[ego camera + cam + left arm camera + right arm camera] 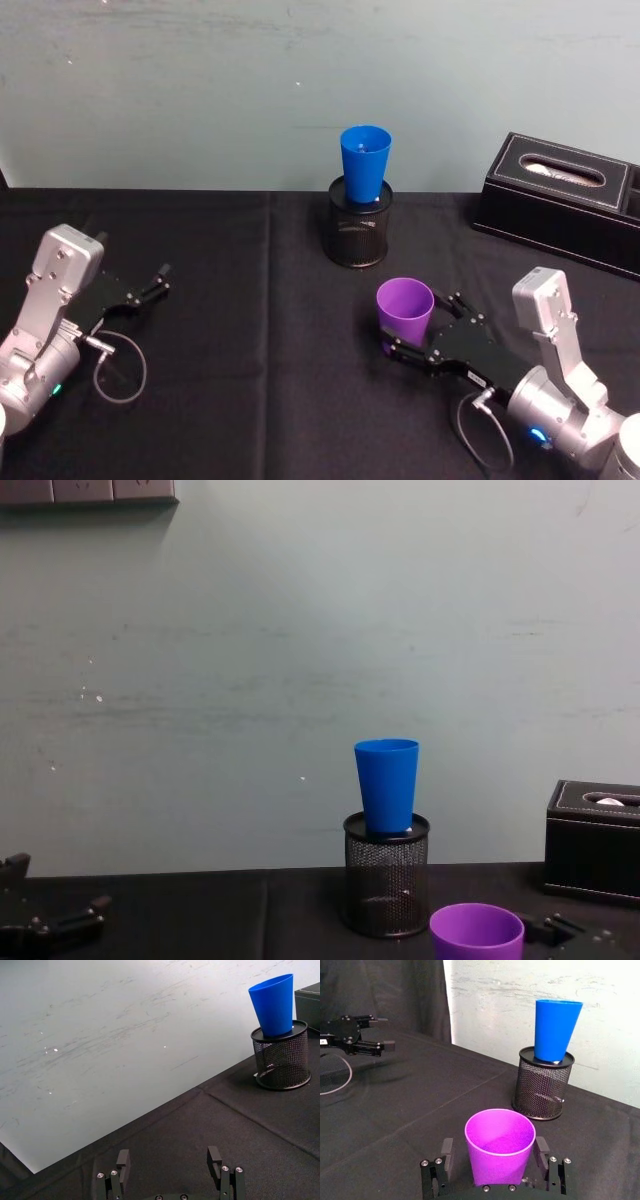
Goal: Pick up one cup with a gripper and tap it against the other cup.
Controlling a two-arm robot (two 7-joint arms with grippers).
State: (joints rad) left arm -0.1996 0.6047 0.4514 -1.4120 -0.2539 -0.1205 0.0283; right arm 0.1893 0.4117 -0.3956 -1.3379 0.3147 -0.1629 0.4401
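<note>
The purple cup stands upright on the black tablecloth, right of centre and near me. My right gripper is low on the table with its fingers on either side of the cup's lower part. In the right wrist view the cup sits between the two fingers, with a gap on one side; the gripper is open. The blue cup stands upright on an upturned black mesh holder farther back. My left gripper rests open at the table's left, holding nothing.
A black tissue box sits at the back right. A pale wall rises just behind the table. Cables loop beside both wrists. Bare cloth lies between the purple cup and the mesh holder.
</note>
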